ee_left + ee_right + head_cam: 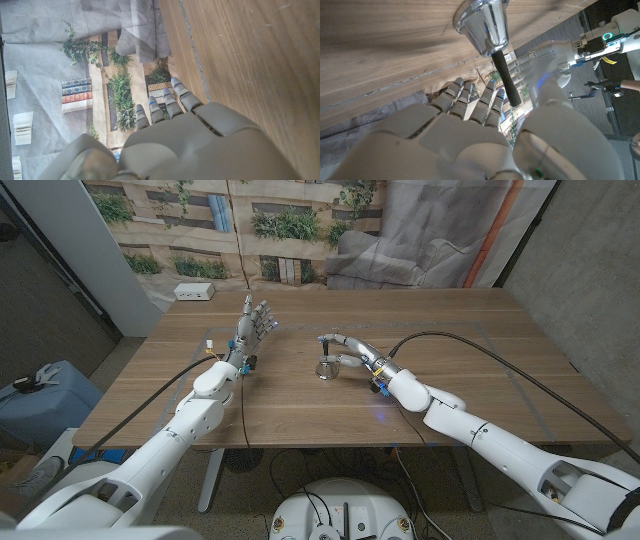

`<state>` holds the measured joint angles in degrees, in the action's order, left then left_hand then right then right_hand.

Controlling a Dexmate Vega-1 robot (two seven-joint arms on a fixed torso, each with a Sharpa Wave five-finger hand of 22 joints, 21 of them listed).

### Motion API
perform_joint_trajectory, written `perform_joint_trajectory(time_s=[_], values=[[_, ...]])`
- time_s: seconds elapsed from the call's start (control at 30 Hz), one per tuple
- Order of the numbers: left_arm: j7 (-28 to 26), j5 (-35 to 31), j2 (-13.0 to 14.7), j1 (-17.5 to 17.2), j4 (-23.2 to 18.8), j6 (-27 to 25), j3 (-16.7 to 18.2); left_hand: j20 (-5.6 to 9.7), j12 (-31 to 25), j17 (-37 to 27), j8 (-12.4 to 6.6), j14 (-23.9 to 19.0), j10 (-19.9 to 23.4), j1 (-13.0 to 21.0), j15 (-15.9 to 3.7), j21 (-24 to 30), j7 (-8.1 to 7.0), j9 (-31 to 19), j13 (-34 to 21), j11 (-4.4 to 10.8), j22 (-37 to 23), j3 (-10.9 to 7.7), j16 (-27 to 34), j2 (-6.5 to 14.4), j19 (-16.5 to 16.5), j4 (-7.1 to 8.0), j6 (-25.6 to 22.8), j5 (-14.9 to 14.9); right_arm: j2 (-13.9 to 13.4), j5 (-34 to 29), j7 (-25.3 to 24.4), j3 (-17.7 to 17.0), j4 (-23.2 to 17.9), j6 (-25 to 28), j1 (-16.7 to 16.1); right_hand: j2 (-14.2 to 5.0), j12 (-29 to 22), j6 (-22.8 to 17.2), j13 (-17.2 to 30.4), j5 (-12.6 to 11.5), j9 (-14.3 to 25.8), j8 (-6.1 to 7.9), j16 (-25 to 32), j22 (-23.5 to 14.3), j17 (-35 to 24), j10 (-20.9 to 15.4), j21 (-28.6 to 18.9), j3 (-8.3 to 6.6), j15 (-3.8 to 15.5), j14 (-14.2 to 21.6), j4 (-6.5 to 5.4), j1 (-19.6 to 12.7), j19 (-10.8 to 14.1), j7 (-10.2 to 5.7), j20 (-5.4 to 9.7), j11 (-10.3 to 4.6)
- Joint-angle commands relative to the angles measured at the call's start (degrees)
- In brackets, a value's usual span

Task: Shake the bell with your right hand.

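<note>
At frame centre the right hand [345, 350], fingers apart, flanks the standing bell [326, 366], ungrasped; gripping and shaking remain.

The bell [326, 366] stands mid-table [480, 320], right robot hand [350, 352] just beside it.

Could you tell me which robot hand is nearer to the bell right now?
The right robot hand: its fingers are around the bell handle, though no firm grip shows. The left robot hand stands raised, well off to the bell's left.
</note>
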<state>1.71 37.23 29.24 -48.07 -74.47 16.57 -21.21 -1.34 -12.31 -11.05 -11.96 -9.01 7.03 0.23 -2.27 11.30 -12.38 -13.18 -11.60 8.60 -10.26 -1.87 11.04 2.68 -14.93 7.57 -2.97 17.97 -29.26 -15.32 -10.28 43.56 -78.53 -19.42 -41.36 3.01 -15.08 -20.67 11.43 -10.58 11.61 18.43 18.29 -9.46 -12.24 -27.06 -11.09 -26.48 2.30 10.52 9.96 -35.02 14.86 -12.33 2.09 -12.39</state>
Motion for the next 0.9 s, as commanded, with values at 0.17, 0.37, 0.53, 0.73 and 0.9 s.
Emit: perform_joint_trajectory(time_s=[0.17, 0.37, 0.53, 0.73, 0.9], values=[[0.0, -0.01, -0.02, -0.01, 0.01, 0.01, -0.01, 0.15, -0.31, -0.27, -0.34, -0.42, 0.15, -0.05, -5.54, 0.38, -0.35, -0.25, -0.28, 0.29, -0.32, -0.05, 0.35, 0.5, -0.42, 0.42, -0.01, 0.37, 2.03, -2.3, -6.46, 0.54, 3.01, -1.56, -0.09, -0.5, 0.14, -5.63, 0.31, 0.36, 0.69, 1.7, 1.12, -0.22, -0.1, -6.39, -0.1, 0.47, 8.32, 3.61, -0.31, -3.96, 2.34, -0.08, 0.75, -0.25], [0.0, -0.02, -0.03, 0.0, 0.02, 0.01, -0.01, 0.14, -0.31, -0.27, -0.33, -0.4, 0.14, -0.05, -5.55, 0.38, -0.35, -0.25, -0.28, 0.35, -0.32, -0.05, 0.34, 0.5, -0.4, 0.41, 0.0, 0.37, 2.31, -2.57, -7.74, 0.5, 3.07, -1.06, -0.33, -1.28, 0.24, -8.08, 0.4, 0.42, 0.87, 2.3, 2.14, -0.22, -0.39, -10.67, -0.01, 1.26, 8.49, 6.25, -0.48, -5.58, 3.22, -0.09, 1.42, -0.32], [0.01, -0.02, -0.04, 0.02, 0.06, 0.02, -0.02, 0.14, -0.29, -0.27, -0.33, -0.38, 0.1, -0.05, -5.54, 0.39, -0.35, -0.25, -0.28, 0.33, -0.32, -0.05, 0.33, 0.5, -0.43, 0.41, 0.0, 0.37, 2.55, -2.81, -8.68, 0.56, 3.42, -0.96, -0.29, -1.86, 0.33, -10.36, 0.41, 0.48, 0.92, 2.67, 2.81, -0.23, -0.68, -13.68, -0.01, 2.1, 8.71, 7.58, -0.57, -6.39, 3.94, -0.09, 1.85, -0.37], [0.01, -0.03, -0.05, 0.03, 0.07, 0.02, -0.03, 0.19, -0.32, -0.27, -0.34, -0.38, 0.16, -0.05, -5.55, 0.38, -0.35, -0.25, -0.28, 0.3, -0.32, -0.05, 0.33, 0.5, -0.41, 0.42, -0.01, 0.36, 3.05, -3.09, -10.07, 0.63, 3.86, -0.75, -0.2, -3.32, 0.57, -14.04, 0.46, 0.47, 0.96, 3.22, 4.04, -0.24, -1.25, -17.34, -0.05, 3.09, 8.95, 9.48, -0.57, -8.0, 4.98, 0.08, 2.74, -0.42], [0.01, -0.03, -0.05, 0.04, 0.07, 0.03, -0.03, 0.15, -0.31, -0.27, -0.33, -0.38, 0.16, -0.06, -5.59, 0.39, -0.35, -0.25, -0.28, 0.34, -0.32, -0.05, 0.33, 0.5, -0.44, 0.42, 0.0, 0.36, 3.29, -3.25, -10.94, 0.78, 4.37, -1.08, -0.09, -4.03, 0.47, -17.3, 0.53, 0.56, 1.01, 3.81, 5.1, -0.23, -1.68, -20.47, -0.05, 4.05, 9.04, 10.91, -0.55, -9.08, 5.58, 0.06, 3.22, -0.44]])
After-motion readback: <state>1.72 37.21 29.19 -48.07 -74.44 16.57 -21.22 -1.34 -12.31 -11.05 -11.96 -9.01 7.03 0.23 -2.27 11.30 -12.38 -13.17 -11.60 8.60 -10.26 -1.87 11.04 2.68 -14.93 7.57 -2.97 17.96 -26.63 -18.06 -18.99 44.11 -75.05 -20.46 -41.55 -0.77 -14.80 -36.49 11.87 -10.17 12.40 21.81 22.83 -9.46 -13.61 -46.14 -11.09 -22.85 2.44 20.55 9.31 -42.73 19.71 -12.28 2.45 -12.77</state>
